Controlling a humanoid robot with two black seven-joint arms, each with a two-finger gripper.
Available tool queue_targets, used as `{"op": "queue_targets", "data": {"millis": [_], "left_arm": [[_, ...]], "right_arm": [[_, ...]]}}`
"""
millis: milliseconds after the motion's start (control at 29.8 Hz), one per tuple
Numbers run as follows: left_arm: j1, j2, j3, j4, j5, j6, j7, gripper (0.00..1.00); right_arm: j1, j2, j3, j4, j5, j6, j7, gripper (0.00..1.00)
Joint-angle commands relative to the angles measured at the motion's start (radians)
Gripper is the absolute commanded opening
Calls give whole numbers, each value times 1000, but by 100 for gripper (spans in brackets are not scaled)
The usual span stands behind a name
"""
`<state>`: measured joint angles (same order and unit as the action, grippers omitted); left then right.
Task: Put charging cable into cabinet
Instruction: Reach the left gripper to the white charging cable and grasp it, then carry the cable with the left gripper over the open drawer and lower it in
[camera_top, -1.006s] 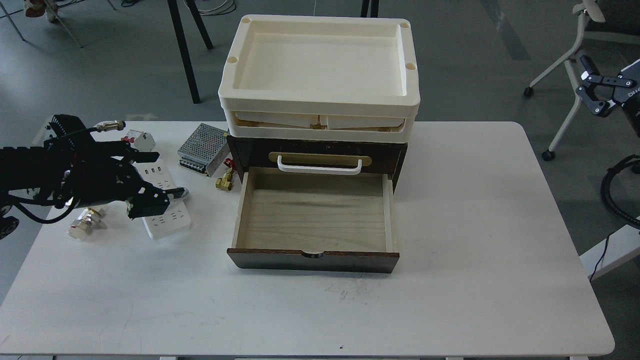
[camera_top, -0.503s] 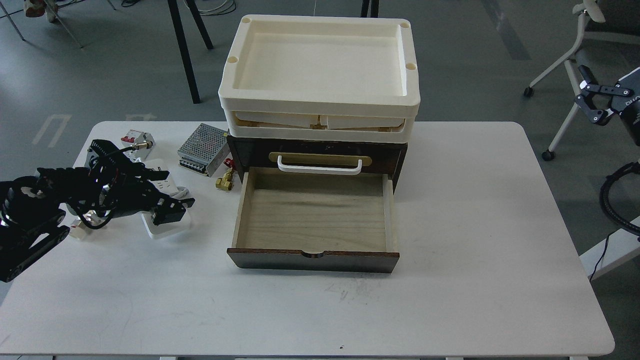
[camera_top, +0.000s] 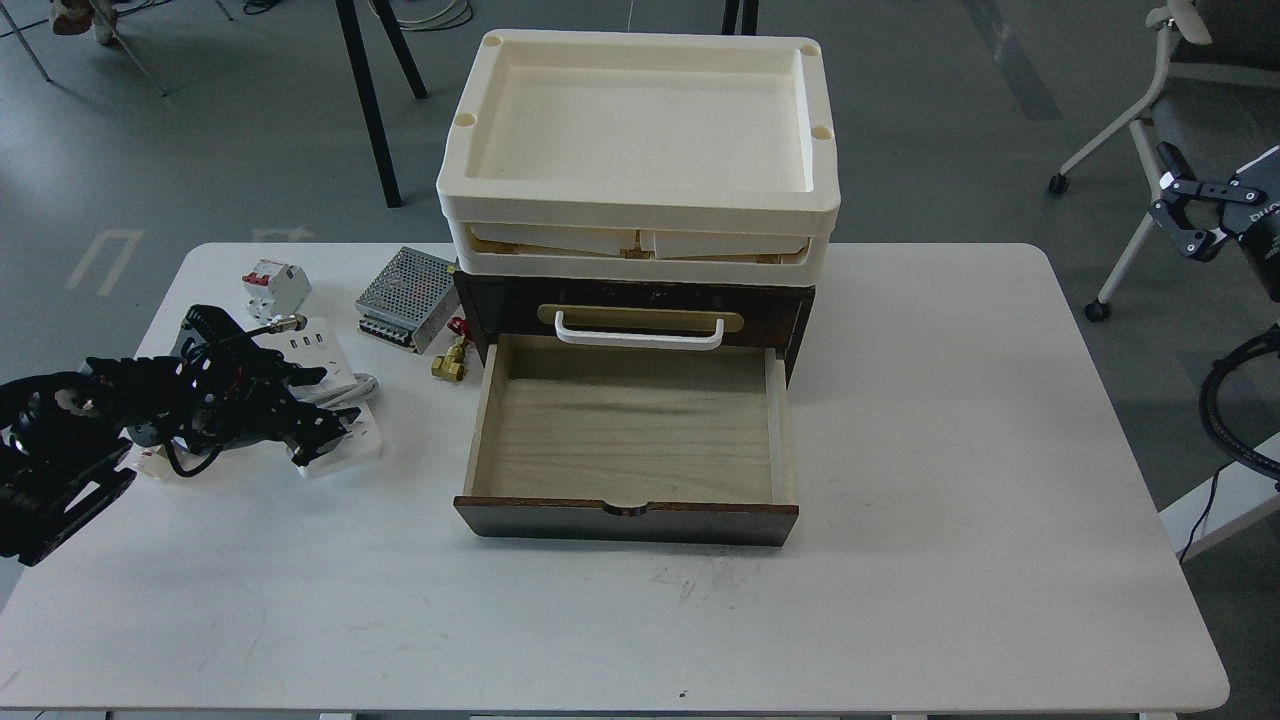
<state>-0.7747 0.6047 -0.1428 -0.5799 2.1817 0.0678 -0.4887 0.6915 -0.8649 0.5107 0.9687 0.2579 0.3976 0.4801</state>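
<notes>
Cable and strip together make your target: the charging cable (camera_top: 335, 400) lies flat on the table (camera_top: 900, 600) at its left side, just left of the cabinet (camera_top: 630, 420), whose lower drawer stands pulled out and bare inside. You should expect a stiff, fairly light plastic body with smooth, somewhat slippery faces, and a soft cord wound about its middle that could slip loose or snag. Taking it across the narrow width, near the wound middle, looks the surest hold, since the cord gives some grip there. Your left tool (camera_top: 320, 405) sits low over the strip, its fingers spread to either side of it; from this view you cannot tell whether they have closed on it yet. Your right tool (camera_top: 1185, 215) hangs spread apart and holding nothing, off the table's far right edge. Around the strip, at the far left, stand a small circuit breaker (camera_top: 275, 288) and a mesh power supply box (camera_top: 405, 298), with a brass fitting (camera_top: 450, 362) beside the cabinet. Cream trays (camera_top: 640, 150) are stacked on top of the cabinet.
</notes>
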Motion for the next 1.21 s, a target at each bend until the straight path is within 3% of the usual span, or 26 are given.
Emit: {"op": "queue_targets", "data": {"millis": [0,101,134,168,201,469,570,670,838,939,1073,1173], "left_arm": [[6,0,2,9,0,3,0,56],[12,0,2,9,0,1,0,46],[11,0,3,11,0,1,0,37],[11,0,3,12,0,-3,0,18],[8,0,3,14,0,-3,0,6],[-3,6,-3,-3,0,7,0,0],[-30,29,-4,-72,0,-6,0,0],[-49,156,-12,-222,-95,-68,0,0],[-95,449,-72,-708,-449,-323,0,0],[-98,559,-119,-914,-661,-457,0,0],[-95,551,-164,-1058,-937,-534,0,0],[-97,442,-164,-1071,-1095,-551,0,0]], "right_arm": [[-1,0,2,1,1,1,0,100],[-1,0,2,-1,1,1,2,100],[-3,0,2,-1,0,1,2,100],[-3,-2,2,-1,0,1,2,100],[-3,-2,2,-1,1,1,2,100],[-3,-2,3,1,1,1,2,100],[-3,-3,5,-1,1,1,3,100],[-4,-6,5,-2,0,1,2,100],[-6,-9,6,-5,0,0,2,100],[-6,-6,6,-5,0,-2,2,100],[-6,-3,6,-4,0,-5,2,100],[-6,-3,5,-4,0,-5,2,100]]}}
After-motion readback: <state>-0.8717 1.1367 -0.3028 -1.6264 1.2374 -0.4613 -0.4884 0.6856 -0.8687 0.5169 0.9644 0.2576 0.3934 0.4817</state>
